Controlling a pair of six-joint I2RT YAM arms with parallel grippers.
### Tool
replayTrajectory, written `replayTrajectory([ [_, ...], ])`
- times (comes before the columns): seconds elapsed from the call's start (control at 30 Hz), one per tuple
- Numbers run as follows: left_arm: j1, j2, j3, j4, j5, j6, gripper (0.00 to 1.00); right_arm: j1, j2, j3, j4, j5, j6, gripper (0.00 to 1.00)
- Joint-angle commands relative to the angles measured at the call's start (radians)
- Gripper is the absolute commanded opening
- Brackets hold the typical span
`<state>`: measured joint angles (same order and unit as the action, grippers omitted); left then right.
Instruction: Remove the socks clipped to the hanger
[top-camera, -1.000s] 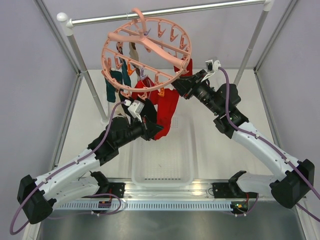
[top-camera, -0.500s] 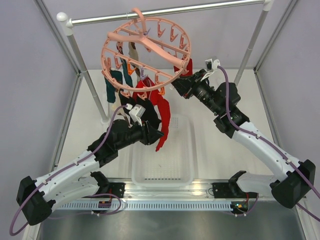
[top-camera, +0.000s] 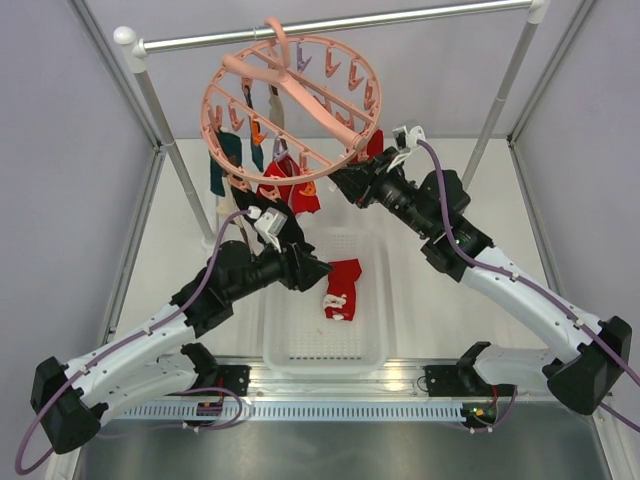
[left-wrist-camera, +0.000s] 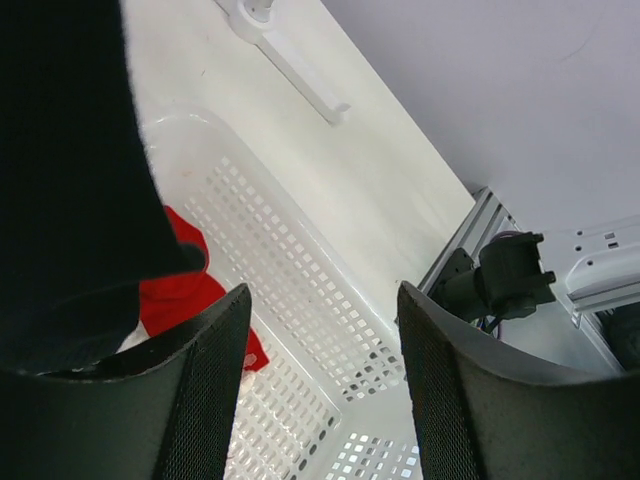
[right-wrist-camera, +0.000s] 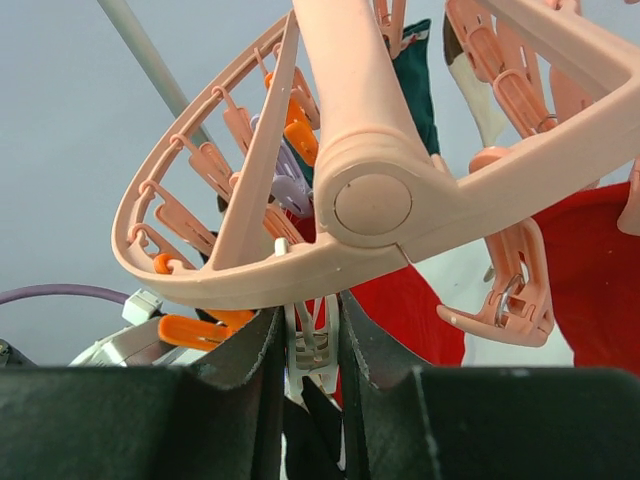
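Observation:
The salmon-pink hanger (top-camera: 300, 100) hangs tilted from the rail, with red socks (top-camera: 300, 195) and teal socks (top-camera: 228, 160) still clipped under its ring. One red sock (top-camera: 343, 285) lies loose in the white basket (top-camera: 370, 345). My left gripper (top-camera: 318, 268) hovers open over the basket's left part, nothing between its fingers; its wrist view shows that sock (left-wrist-camera: 185, 295) beside the left finger. My right gripper (top-camera: 345, 180) reaches under the ring's near right edge. There it is shut on a white clip (right-wrist-camera: 312, 345) just below the hanger (right-wrist-camera: 370, 200), with something dark below the clip.
The metal rail (top-camera: 400, 18) crosses the back on two slanted posts (top-camera: 175, 150). The basket's perforated floor (left-wrist-camera: 330, 420) shows in the lower middle of the left wrist view, and a dark blur covers that view's upper left. Purple cables run along both arms.
My left gripper opened and let go of the red sock, which dropped into the basket. The hanger swung and tilted. My right gripper shifted left with it, still shut.

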<state>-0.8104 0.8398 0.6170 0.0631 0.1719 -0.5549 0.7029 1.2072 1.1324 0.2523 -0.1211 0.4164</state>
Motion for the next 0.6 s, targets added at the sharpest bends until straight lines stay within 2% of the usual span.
replayTrajectory([
  [0.0,-0.016,0.027,0.033,0.093,0.008,0.024,0.65,0.023,-0.011,0.036,-0.011,0.024,-0.021,0.01],
  [0.2,-0.073,0.122,0.073,0.217,-0.1,0.019,0.67,0.058,-0.011,0.036,-0.027,0.044,-0.024,0.01],
  [0.43,-0.15,0.3,0.133,0.369,-0.397,0.024,0.7,0.084,-0.006,0.047,-0.041,0.052,-0.022,0.01],
  [0.57,-0.161,0.465,0.185,0.434,-0.485,0.015,0.76,0.095,-0.003,0.062,-0.053,0.057,-0.022,0.01],
])
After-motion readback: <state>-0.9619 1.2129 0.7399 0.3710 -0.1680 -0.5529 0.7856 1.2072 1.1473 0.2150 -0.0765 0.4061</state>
